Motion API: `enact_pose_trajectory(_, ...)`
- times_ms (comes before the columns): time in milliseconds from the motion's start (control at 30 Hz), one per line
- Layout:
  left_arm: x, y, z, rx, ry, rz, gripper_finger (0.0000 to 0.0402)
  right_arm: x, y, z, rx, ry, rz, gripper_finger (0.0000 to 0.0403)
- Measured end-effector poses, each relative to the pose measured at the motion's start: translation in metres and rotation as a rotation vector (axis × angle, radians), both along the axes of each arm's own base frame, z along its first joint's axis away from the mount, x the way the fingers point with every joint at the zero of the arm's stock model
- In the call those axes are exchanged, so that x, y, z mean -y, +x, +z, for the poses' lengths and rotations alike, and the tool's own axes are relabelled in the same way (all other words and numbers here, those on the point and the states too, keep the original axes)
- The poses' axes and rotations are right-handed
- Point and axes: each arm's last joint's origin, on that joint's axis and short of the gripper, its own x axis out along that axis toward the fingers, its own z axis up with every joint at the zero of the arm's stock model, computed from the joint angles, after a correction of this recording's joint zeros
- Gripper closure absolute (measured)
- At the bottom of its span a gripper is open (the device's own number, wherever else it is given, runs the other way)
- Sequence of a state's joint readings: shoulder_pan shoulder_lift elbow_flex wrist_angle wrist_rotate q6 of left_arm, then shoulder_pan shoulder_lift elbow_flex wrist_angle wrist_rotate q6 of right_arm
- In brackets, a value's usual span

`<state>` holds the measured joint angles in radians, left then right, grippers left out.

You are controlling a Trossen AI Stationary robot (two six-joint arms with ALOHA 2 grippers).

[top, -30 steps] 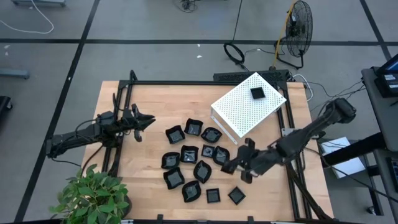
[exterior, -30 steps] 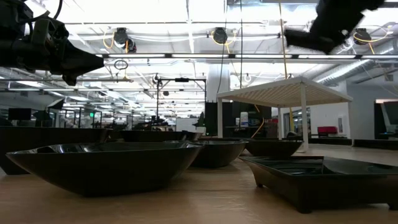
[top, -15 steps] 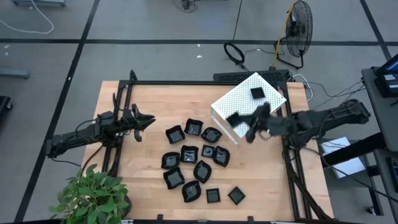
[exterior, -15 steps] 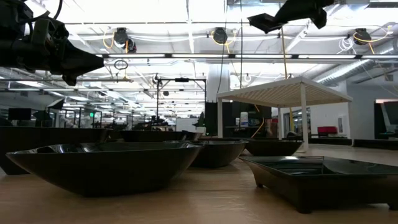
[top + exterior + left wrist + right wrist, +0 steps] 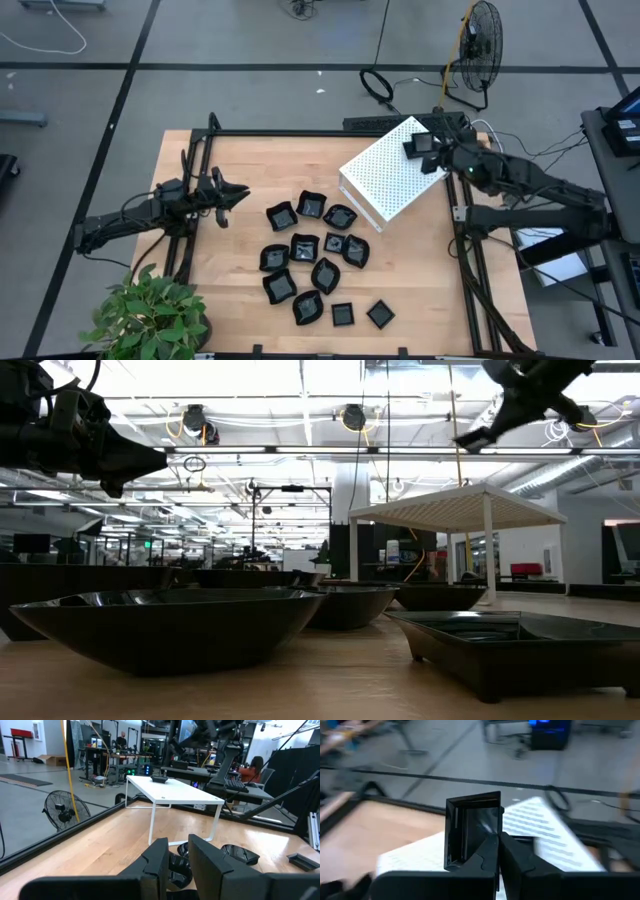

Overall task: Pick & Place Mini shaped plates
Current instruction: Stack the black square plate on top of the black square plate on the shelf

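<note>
**Right gripper over the white box, plate in its grip**

Right gripper [image 5: 430, 150] hangs above the white box's [image 5: 385, 180] far corner, fingers clamped on a square black plate [image 5: 472, 830]. Remaining plates [image 5: 312, 262] sit clustered mid-table. I see the left gripper [image 5: 232, 194] waiting at the table's left edge, fingers nearly together.

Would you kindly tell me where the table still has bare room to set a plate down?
Bare wood lies between the left gripper and the mini shaped plates, and right of them, below the white box. The cluster itself is crowded.
</note>
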<state>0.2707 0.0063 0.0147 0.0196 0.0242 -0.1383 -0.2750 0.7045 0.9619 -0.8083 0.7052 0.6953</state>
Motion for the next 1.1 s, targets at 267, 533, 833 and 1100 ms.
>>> enact_pose_trajectory(267,0.0,0.0,0.0,0.0,0.0,0.0,0.0325,0.018,0.003,-0.009,-0.109,0.046,-0.065,0.0402)
enact_pose_trajectory(533,0.0,0.0,0.0,0.0,0.0,0.0,0.0325,0.034,0.016,-0.024,-0.199,0.115,-0.073,0.0402)
enact_pose_trajectory(833,0.0,0.0,0.0,0.0,0.0,0.0,0.0325,0.044,0.025,-0.038,-0.207,0.138,-0.037,0.0403)
enact_pose_trajectory(1100,0.0,0.0,0.0,0.0,0.0,0.0,0.0325,0.045,0.026,-0.045,-0.23,0.121,-0.02,0.039)
